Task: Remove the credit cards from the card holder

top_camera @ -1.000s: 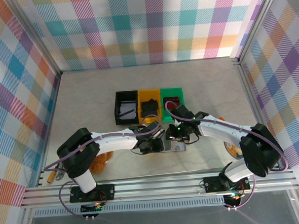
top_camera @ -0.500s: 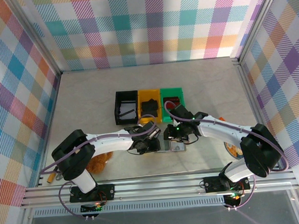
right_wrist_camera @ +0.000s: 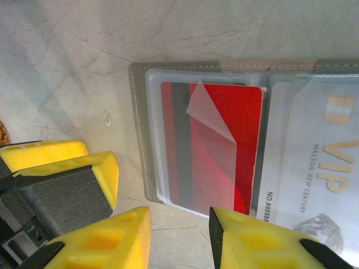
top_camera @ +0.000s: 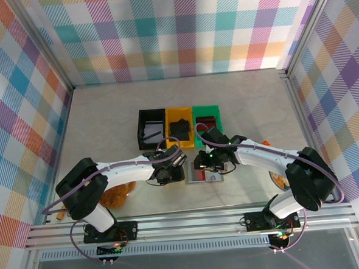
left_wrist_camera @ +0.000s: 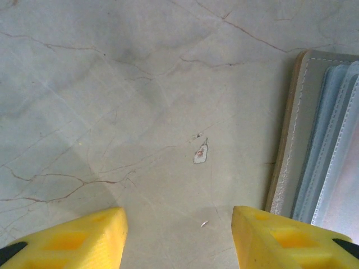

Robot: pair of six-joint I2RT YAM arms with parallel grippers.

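The grey card holder (top_camera: 214,177) lies open and flat on the table between the two arms. In the right wrist view its left clear sleeve holds a red credit card (right_wrist_camera: 238,140), and the right sleeve holds a silver credit card (right_wrist_camera: 320,168) marked VIP. My right gripper (right_wrist_camera: 179,238) stands open just below the holder's (right_wrist_camera: 138,129) lower edge, with nothing between its fingers. My left gripper (left_wrist_camera: 176,241) is open over bare table, and the holder's left edge (left_wrist_camera: 314,140) lies beside its right finger. From above, the left gripper (top_camera: 168,165) sits left of the holder and the right gripper (top_camera: 209,163) over it.
A black bin (top_camera: 151,129), a yellow bin (top_camera: 180,128) and a green bin (top_camera: 207,122) stand in a row just behind the grippers. An orange object (top_camera: 116,196) lies by the left arm's base. Checked walls close in the sides and back.
The left gripper has drawn back to the left, off the holder. The right gripper has opened a little wider. More of the open holder and the red card shows now.
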